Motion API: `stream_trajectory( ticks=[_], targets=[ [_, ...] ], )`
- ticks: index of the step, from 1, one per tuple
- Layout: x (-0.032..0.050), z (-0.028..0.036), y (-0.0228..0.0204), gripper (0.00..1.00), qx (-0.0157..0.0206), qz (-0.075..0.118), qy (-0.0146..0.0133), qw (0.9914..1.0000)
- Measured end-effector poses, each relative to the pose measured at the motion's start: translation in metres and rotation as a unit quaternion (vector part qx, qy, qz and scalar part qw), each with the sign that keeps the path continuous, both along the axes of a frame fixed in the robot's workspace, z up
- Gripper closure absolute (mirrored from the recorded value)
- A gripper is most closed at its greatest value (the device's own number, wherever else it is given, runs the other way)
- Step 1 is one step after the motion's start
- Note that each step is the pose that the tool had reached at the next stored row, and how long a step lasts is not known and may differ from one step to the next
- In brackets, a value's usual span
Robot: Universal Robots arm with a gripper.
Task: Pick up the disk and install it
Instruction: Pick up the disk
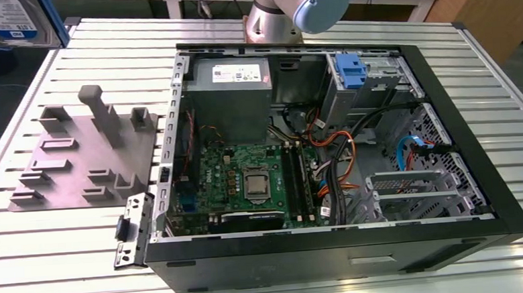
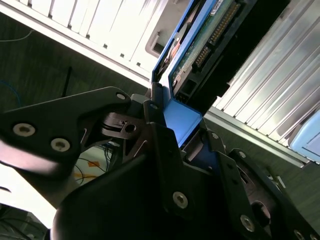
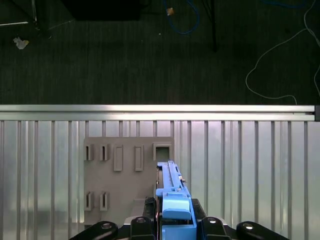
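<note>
Up over the grey fixture [image 3: 125,185] on the worktop [image 3: 250,165]: disk [image 3: 170,180] hanging edge-on, pinched at its blue-bracket end by the pincer [image 3: 175,220]. Pressed onto both flat faces, going by both wrist views (second wrist view: disk [image 2: 205,45], pincer [image 2: 180,120], connector row and green board plain to see). Clear of the fixture's slots, touching nothing else. Upright hold probably meant for sliding edge-first into a bay. Looks like the same disk [image 1: 8,22] high at the exterior view's left, label facing the camera, well apart from the open case [image 1: 339,250]. Case laid on its side, lid off, presumably so bays reachable from above. Not installed yet.
</note>
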State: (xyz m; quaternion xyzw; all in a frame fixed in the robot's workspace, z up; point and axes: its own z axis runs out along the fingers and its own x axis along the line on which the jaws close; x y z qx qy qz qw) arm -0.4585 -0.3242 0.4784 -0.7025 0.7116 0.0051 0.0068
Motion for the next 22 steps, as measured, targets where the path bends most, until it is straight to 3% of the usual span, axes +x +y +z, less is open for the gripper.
stream_trajectory(
  ticks=[6,11,22],
  targets=[
    [0.0000,0.0063,0.0000,0.63,0.0000,0.000,0.0000,1.00000],
    [0.0000,0.0068,-0.0009,0.63,0.0000,0.000,0.0001,1.00000],
    [0.0000,0.0067,-0.0147,0.63,0.0000,0.000,0.0000,1.00000]
  ],
)
